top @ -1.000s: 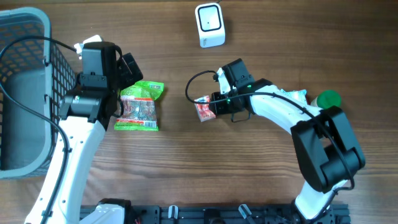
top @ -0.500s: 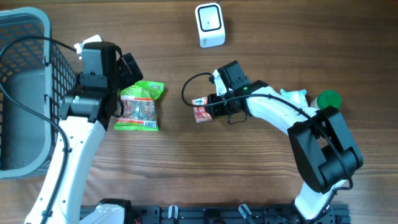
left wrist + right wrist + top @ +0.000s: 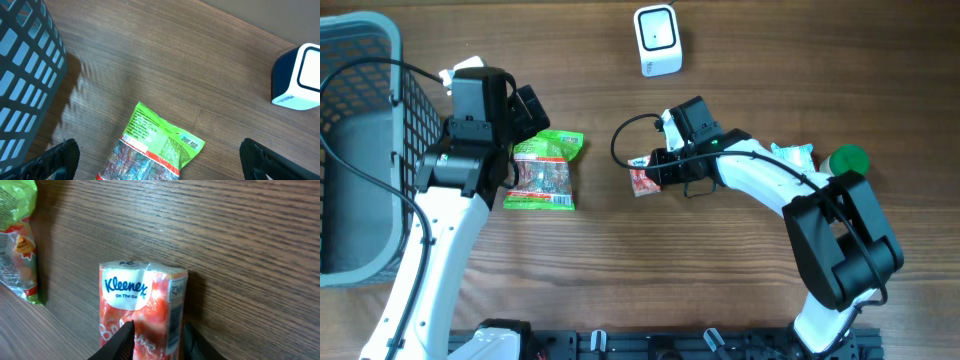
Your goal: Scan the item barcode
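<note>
A red Kleenex tissue pack is at the fingers of my right gripper, which is part open and not yet shut on it. Seen from overhead, this pack lies on the wood left of the right gripper. The white scanner stands at the far edge, well apart from the pack. My left gripper is open wide over a green snack bag without touching it. From overhead the snack bag lies by the left gripper.
A grey basket fills the left side, and its wall is close to my left fingers. The scanner shows at the right of the left wrist view. A green-capped object and a pale wrapper lie at the right.
My right gripper has pushed the tissue pack a little to the left and turned slightly. The left arm and the snack bag have not moved.
</note>
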